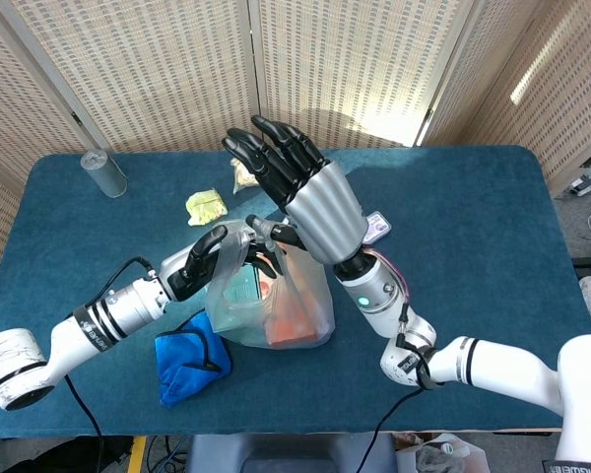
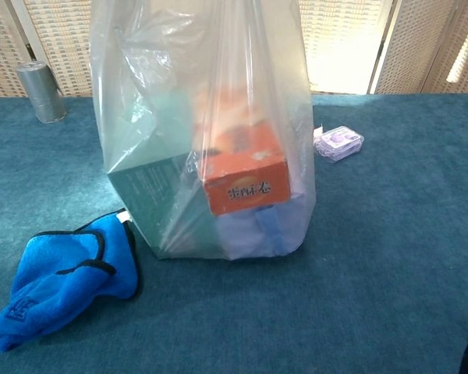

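Centre frame, the plastic bag (image 1: 271, 301) stands on the table (image 1: 473, 217), orange box (image 2: 243, 183) showing inside. Left hand (image 1: 199, 261) pinches its rim; right hand (image 1: 300, 192) spreads wide above, thumb hooking the handle. Best keep both pulls even and level.

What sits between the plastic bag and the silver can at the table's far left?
In the head view, a crumpled yellow-green wrapper lies between the plastic bag and silver can; otherwise the cloth is bare.
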`<action>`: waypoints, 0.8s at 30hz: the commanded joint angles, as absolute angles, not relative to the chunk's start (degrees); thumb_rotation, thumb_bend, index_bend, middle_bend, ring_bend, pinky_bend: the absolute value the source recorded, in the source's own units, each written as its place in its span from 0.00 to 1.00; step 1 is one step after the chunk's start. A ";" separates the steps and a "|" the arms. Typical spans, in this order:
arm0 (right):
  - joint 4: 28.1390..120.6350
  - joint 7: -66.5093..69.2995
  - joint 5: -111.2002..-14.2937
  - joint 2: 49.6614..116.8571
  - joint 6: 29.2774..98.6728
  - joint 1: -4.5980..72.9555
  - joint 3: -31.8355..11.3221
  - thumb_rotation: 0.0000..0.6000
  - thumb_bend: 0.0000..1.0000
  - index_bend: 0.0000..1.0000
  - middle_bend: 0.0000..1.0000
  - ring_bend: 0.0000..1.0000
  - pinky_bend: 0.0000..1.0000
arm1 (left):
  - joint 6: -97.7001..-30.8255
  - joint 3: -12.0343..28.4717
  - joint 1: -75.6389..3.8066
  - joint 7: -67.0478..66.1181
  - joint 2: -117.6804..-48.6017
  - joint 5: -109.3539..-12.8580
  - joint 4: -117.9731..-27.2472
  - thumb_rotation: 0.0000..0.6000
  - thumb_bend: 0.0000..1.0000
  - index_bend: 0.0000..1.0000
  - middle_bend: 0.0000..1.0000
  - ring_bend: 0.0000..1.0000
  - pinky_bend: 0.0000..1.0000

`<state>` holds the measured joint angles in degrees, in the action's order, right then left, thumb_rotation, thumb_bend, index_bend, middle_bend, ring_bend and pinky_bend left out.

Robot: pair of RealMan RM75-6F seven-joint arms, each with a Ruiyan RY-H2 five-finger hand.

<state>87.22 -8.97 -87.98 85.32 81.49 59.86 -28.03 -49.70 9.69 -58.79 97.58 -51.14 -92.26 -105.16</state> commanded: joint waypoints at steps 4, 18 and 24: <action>87.33 -8.79 -88.13 85.03 81.57 59.68 -27.80 1.00 0.01 0.00 0.17 0.09 0.21 | -50.01 9.21 -58.27 98.38 -50.45 -92.91 -104.82 0.00 0.17 0.00 0.01 0.08 0.22; 86.49 -8.76 -87.93 85.51 81.15 59.90 -27.25 1.00 0.01 0.00 0.17 0.09 0.21 | -50.57 7.41 -59.73 103.72 -49.31 -98.46 -104.14 0.00 0.17 0.00 0.00 0.00 0.07; 86.33 -8.69 -87.90 85.52 81.11 59.91 -27.17 1.00 0.01 0.00 0.17 0.09 0.20 | -51.24 5.59 -61.15 107.64 -48.72 -101.70 -103.04 0.00 0.17 0.00 0.00 0.00 0.00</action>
<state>86.34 -8.68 -87.90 85.51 81.11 59.90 -27.18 -51.02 6.14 -60.67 106.87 -48.93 -101.16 -103.41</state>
